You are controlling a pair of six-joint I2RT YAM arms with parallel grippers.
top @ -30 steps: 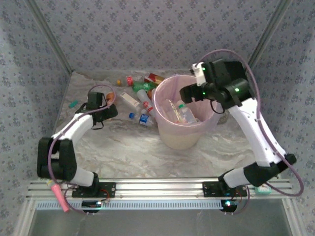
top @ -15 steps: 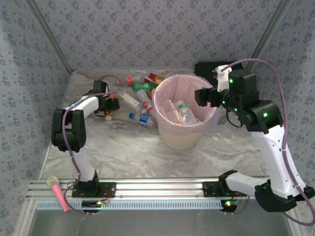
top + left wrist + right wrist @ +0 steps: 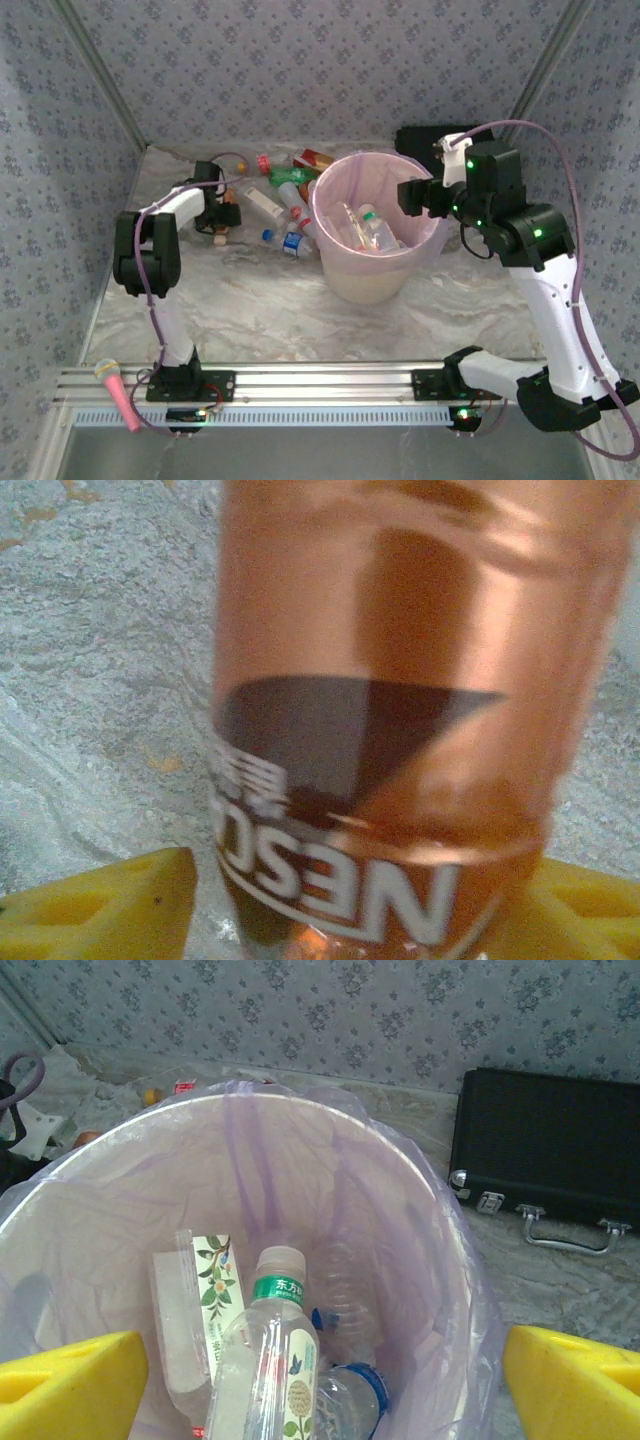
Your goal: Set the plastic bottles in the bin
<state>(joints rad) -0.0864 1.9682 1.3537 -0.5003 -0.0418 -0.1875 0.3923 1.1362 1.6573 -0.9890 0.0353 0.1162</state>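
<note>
left wrist: left tool (image 3: 345,905) spread astride orange bottle (image 3: 400,660); right arm (image 3: 545,270) arched, right tool (image 3: 320,1360) spread over the bin (image 3: 300,1100).

The bin (image 3: 375,280) stands open-mouthed beneath the right gripper (image 3: 320,1380). A black case (image 3: 545,1150) blocks behind it. Loose bottles (image 3: 264,205) crowd the table (image 3: 260,300) at far left. An orange bottle (image 3: 400,680) fills the left gripper (image 3: 330,915), perhaps touching both pads.
</note>
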